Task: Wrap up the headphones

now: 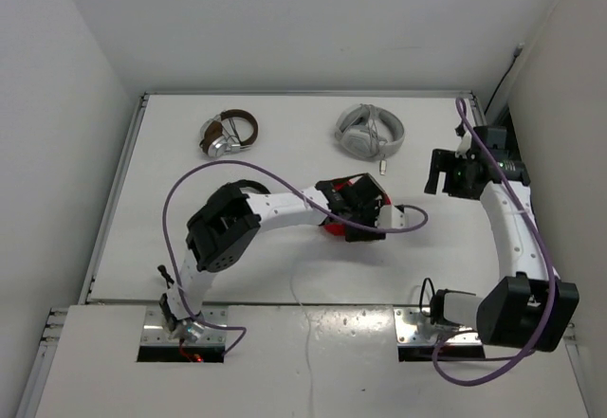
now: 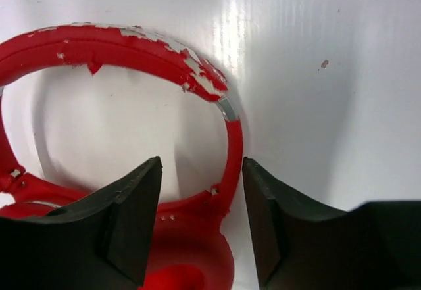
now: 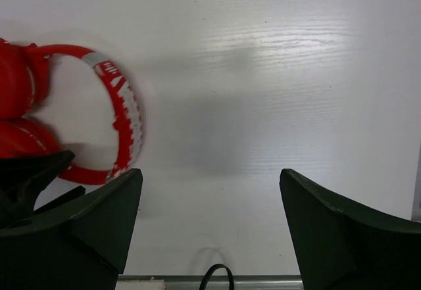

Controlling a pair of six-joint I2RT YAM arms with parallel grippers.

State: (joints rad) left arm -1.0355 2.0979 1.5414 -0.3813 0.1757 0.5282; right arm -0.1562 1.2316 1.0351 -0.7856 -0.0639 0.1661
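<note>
Between the left jaws lie the red headphones [image 3: 16, 83], and the wrapping looks not yet begun.
Left jaws stand apart, straddling one side of the headband [image 2: 231, 139] just above an earcup [image 2: 191, 264], not closed on it. The right jaws are wide apart over bare worktop [image 3: 263, 106], nothing between them, with the headphones off to one side, at the left of that wrist view. No turn of white cable shows around band or cups in either wrist view, so I judge the whole winding is left to do. From above, only a faint pale line runs toward the near edge, possibly the cable but too thin to be sure. Peeling paint bares pale patches on the headband, and no brand or lettering can be read anywhere.
</note>
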